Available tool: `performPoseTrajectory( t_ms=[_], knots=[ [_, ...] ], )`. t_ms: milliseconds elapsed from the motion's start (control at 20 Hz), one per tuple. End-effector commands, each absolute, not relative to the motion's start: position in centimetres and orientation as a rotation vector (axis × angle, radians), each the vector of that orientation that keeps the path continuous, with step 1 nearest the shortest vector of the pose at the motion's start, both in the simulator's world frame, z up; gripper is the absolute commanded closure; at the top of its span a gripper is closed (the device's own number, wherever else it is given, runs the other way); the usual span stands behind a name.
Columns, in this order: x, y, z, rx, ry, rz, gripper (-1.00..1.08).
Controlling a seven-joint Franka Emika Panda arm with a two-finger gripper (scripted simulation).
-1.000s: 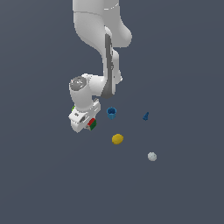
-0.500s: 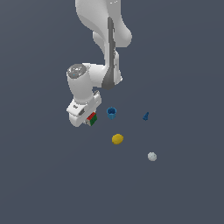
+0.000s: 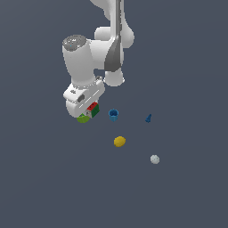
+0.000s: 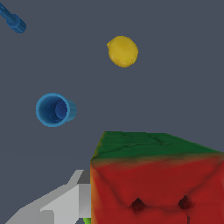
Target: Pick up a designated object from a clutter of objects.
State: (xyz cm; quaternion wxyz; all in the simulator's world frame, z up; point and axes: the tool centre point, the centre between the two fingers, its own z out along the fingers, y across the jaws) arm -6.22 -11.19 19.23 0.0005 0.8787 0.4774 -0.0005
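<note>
1. Wrist view shows the cube (image 4: pixel 155 183) big and close, right beside a grey finger (image 4: pixel 65 203); its faces are red and green, flat and a bit bumpy.
2. Exterior view shows the gripper (image 3: pixel 89 111) closed on the cube (image 3: pixel 92 109), up off the floor; a green cup (image 3: pixel 83 119) peeks out below.
3. Blue cup (image 3: pixel 113 115) is round and hollow; yellow lump (image 3: pixel 119 141) looks smooth; whitish ball (image 3: pixel 154 159) sits well apart.
</note>
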Motion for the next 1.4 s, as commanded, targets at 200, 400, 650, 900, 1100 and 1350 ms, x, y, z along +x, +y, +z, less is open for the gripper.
performPoseTrajectory(
  t_ms=[200, 400, 650, 900, 1100, 1350],
  knots=[
    [-6.1, -10.3, 25.7, 2.759, 1.498, -0.001, 1.08],
    [-5.9, -9.7, 29.6, 2.759, 1.498, -0.001, 1.08],
    [-5.7, -9.0, 34.5, 2.759, 1.500, -0.001, 1.08],
    [-5.4, -8.4, 39.0, 2.759, 1.500, -0.001, 1.08],
    [-5.2, -8.0, 41.7, 2.759, 1.501, 0.000, 1.08],
    [-4.9, -7.7, 43.9, 2.759, 1.501, 0.000, 1.08]
  ],
)
